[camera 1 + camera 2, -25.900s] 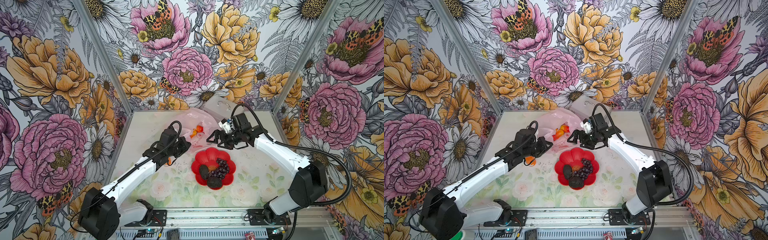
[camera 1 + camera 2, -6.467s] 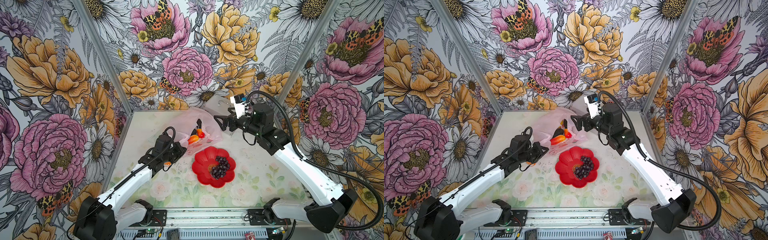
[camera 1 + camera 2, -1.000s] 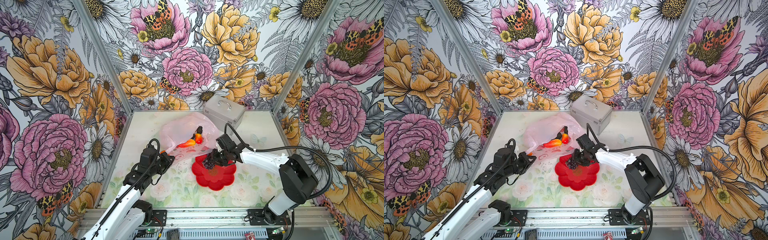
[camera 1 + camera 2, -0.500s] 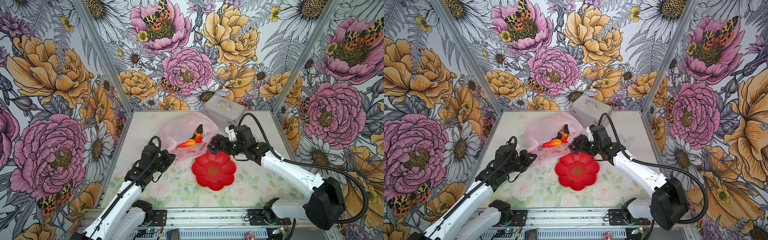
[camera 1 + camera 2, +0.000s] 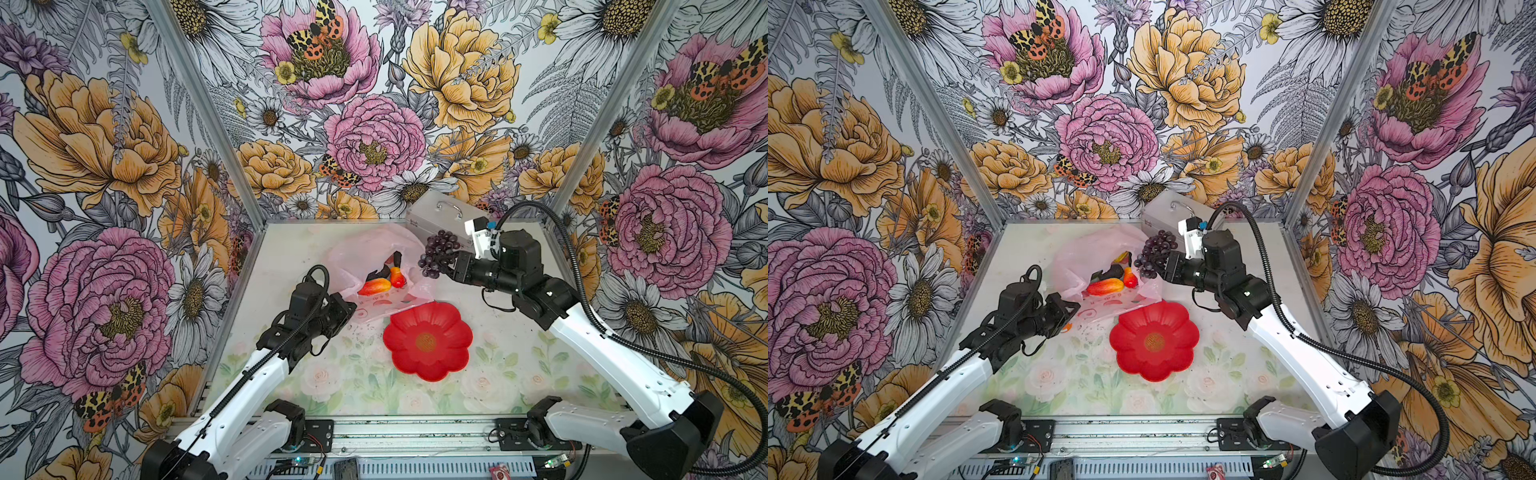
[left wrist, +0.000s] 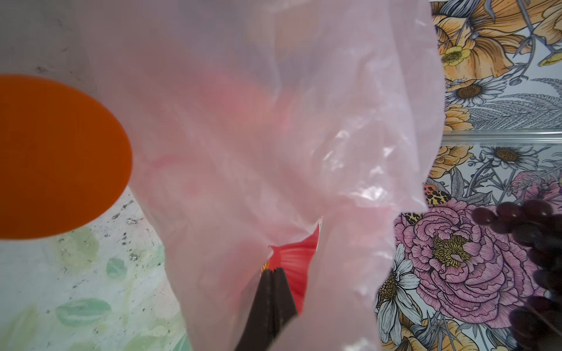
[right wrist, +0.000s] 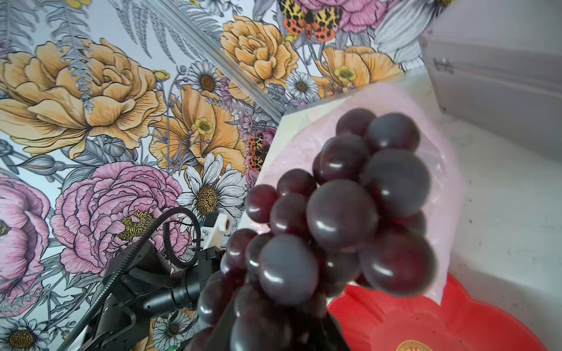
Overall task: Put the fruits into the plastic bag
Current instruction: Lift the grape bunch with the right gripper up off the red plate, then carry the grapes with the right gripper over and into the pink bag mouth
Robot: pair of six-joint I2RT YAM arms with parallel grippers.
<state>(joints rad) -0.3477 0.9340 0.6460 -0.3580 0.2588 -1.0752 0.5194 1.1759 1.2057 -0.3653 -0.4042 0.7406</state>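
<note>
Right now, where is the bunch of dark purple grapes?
In both top views the dark purple grapes are held in the right gripper, right of centre, just beside the translucent pink plastic bag.

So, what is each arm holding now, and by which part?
Right jaws: the grapes, by one end of the bunch. Left jaws: the bag, pinched at its near edge.

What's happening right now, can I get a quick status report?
Left fingers shut on edge of plastic bag. Right fingers gripping the grapes, raised beside the bag's mouth. Red plate empty; nothing seems in the way.
</note>
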